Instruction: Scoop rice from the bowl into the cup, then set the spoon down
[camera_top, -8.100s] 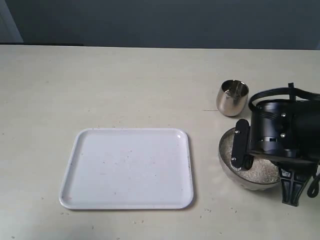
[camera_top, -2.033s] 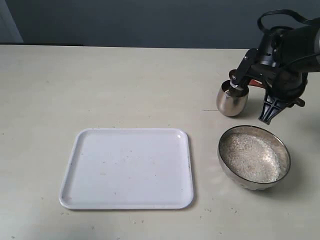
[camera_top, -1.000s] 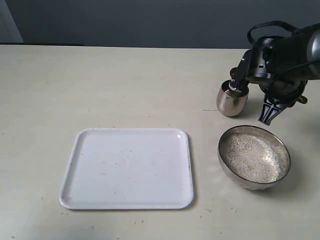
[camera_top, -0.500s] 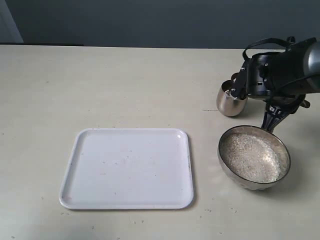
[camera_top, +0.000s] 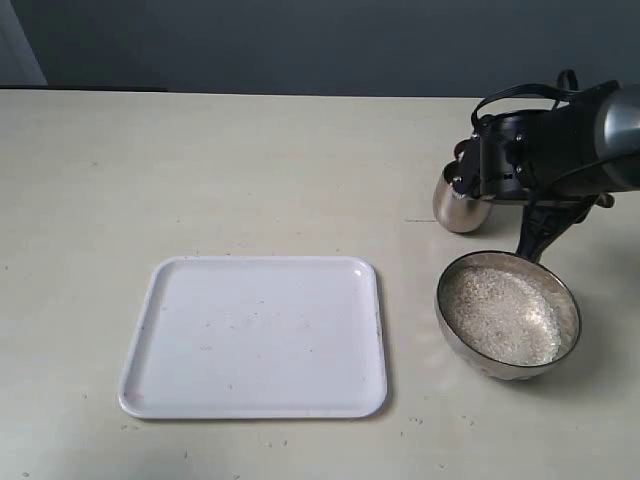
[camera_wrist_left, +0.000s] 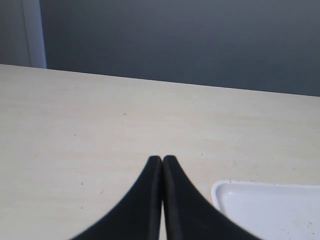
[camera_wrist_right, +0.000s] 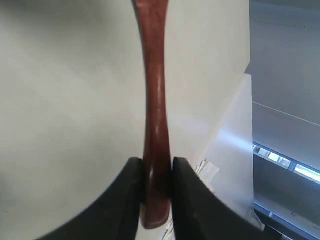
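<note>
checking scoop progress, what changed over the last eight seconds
The right gripper, shut on the spoon, left the bowl and moved over to the cup. Bowl, cup and tray stayed put.

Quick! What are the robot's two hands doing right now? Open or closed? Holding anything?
The left gripper is closed, with nothing in it.
The right gripper is closed, holding the spoon by its handle.
</note>
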